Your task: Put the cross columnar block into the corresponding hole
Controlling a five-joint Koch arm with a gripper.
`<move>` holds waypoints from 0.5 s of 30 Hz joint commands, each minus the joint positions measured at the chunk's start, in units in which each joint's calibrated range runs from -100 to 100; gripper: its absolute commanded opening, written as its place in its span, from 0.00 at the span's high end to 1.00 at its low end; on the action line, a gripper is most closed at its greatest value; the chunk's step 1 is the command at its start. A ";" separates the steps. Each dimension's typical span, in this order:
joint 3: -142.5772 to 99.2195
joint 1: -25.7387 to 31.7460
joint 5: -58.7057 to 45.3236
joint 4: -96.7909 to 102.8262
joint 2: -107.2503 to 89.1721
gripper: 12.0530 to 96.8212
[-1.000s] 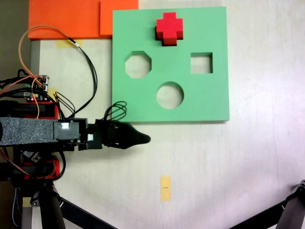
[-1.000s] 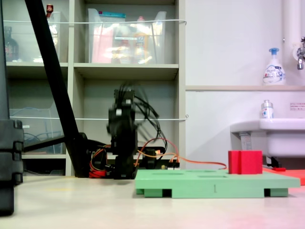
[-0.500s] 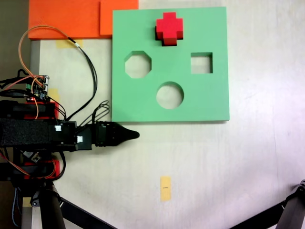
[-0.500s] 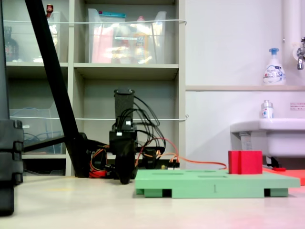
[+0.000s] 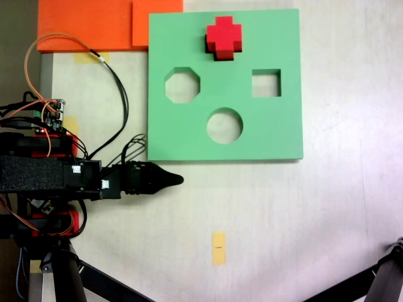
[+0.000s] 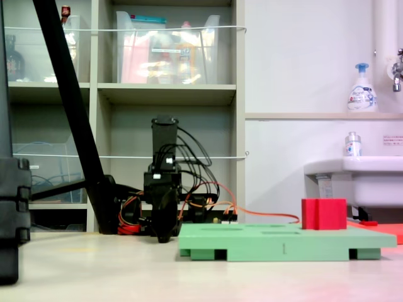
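**Red cross block seated near the board's far edge; gripper off the board**

One red cross columnar block [image 5: 223,36] is seen standing in the plus-shaped hole [image 5: 212,51] by the top edge of the green foam board [image 5: 277,132] in the top-down fixed view. Three other cutouts are counted: octagonal [image 5: 182,85], square [image 5: 266,83], round [image 5: 224,126]. The gripper [image 5: 175,179] is held just below the board's lower left corner, over bare table [image 5: 315,220]; its jaws are partly open, holding nothing. One yellow tape mark [image 5: 218,248] lies well apart.
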 commanded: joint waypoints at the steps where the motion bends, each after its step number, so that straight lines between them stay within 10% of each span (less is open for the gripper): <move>1: -1.18 -0.88 -0.24 -6.38 -0.41 0.59; 15: -1.18 -2.49 -0.29 -5.32 -0.41 0.56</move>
